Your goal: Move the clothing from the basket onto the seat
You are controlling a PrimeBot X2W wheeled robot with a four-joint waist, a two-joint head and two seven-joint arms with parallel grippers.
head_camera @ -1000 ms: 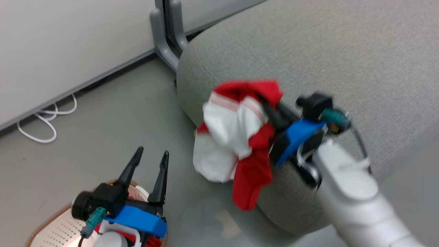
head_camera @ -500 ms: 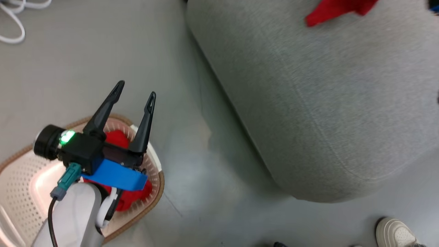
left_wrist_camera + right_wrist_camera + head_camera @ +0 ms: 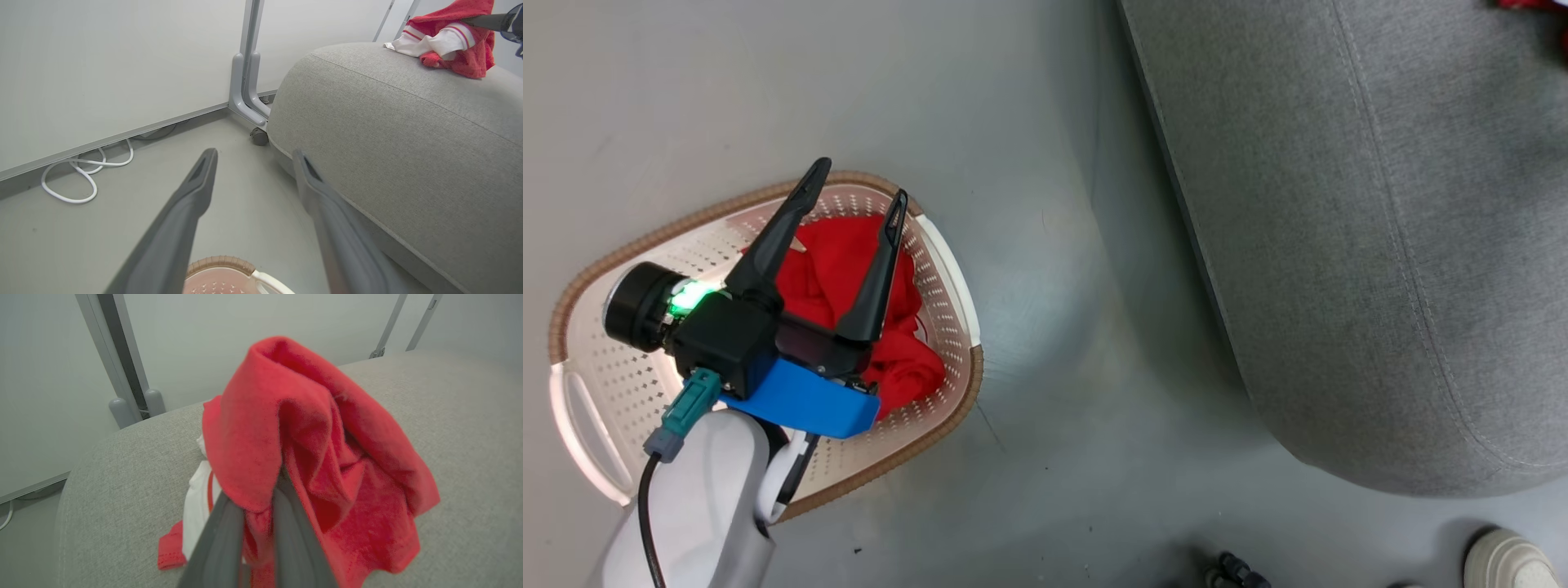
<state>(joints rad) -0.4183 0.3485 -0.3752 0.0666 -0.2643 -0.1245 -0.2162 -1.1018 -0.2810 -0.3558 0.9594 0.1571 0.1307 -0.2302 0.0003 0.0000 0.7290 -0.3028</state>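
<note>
The cream perforated basket point(image 3: 613, 384) with a brown rim stands on the floor at the left. Red clothing point(image 3: 841, 269) lies bunched in its right half. My left gripper point(image 3: 860, 181) hovers open just above that clothing, holding nothing; its fingers point(image 3: 192, 196) frame the floor and the basket rim point(image 3: 220, 261). The grey seat point(image 3: 1339, 245) rises to the right. A second red garment with white striped trim point(image 3: 449, 36) rests on top of the seat point(image 3: 388, 143). My right gripper point(image 3: 257, 490) is shut on this garment point(image 3: 306, 437), whose fabric drapes over the fingertips and down onto the cushion point(image 3: 470, 416).
A white cable point(image 3: 81, 183) loops on the floor along the wall. A grey metal post point(image 3: 245, 81) with a castor point(image 3: 259, 136) stands behind the seat's corner. A person's pale shoe point(image 3: 1503, 559) shows beside the seat's near end. Bare grey floor separates basket and seat.
The head camera has swung down and left onto the basket. My right gripper carried its garment from the seat's edge down onto the cushion. The left gripper stays open.
</note>
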